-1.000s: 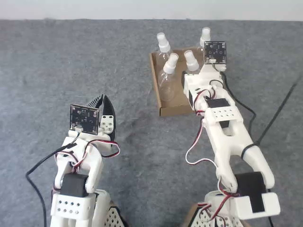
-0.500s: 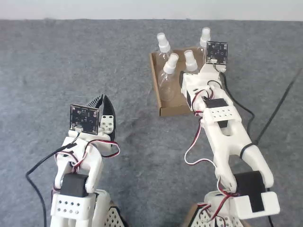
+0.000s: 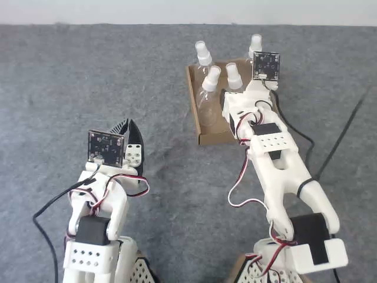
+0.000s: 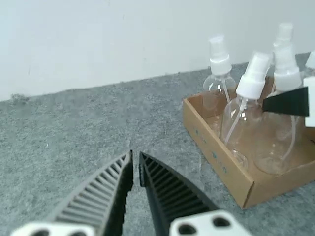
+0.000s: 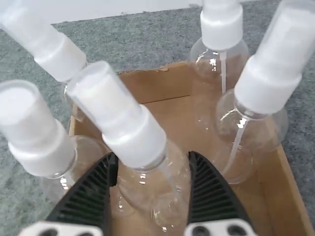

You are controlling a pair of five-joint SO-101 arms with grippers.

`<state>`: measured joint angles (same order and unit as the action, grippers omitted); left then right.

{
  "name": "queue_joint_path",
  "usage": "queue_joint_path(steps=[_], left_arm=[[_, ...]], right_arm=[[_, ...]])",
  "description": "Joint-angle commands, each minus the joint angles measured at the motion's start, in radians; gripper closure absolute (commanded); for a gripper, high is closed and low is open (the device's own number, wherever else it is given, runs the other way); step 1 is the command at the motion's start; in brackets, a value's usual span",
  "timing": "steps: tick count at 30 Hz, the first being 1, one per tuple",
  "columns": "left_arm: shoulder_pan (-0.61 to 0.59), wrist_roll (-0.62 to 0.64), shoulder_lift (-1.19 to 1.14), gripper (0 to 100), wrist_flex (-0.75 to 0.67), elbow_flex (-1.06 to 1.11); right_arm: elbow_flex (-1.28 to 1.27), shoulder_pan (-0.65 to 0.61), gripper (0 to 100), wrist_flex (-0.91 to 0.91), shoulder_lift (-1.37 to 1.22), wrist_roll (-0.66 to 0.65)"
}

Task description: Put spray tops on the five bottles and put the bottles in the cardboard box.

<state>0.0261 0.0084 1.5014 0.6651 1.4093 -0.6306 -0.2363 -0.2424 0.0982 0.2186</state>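
The left fingers [image 3: 129,121] [image 4: 136,158] hung over the grey surface [image 3: 70,71], well to the left of the cardboard box [image 3: 192,103] [image 4: 216,156]. They were drawn almost together, with a thin slit between them and nothing held. The box sat on the surface farther right, and clear bottles [image 3: 206,97] [image 4: 241,123] wearing white spray tops [image 3: 202,52] [image 5: 275,64] stood crowded inside it. Over the box, the right fingers [image 5: 151,162] were pressed against both sides of one bottle [image 3: 234,73] [image 5: 147,189] among the others, gripping its clear body just under its spray top, which leaned
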Motion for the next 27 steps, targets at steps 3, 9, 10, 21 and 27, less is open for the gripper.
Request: queue_joint_path(steps=[3,9,10,21,27], left_arm=[[0.003,0.018,-0.006,99,-0.025,-0.007],[0.003,0.018,-0.006,99,-0.025,-0.007],[0.003,0.018,-0.006,99,-0.025,-0.007],[0.003,0.018,-0.006,99,-0.025,-0.007],[0.003,0.018,-0.006,99,-0.025,-0.007]], right_arm=[[0.029,-0.018,98.7,0.015,0.008,-0.052],[0.029,-0.016,98.7,0.013,0.008,-0.057],[0.029,-0.013,98.7,0.012,0.008,-0.058],[0.029,-0.015,91.5,0.01,0.008,-0.06],[0.028,-0.019,83.8,0.01,0.012,-0.061]])
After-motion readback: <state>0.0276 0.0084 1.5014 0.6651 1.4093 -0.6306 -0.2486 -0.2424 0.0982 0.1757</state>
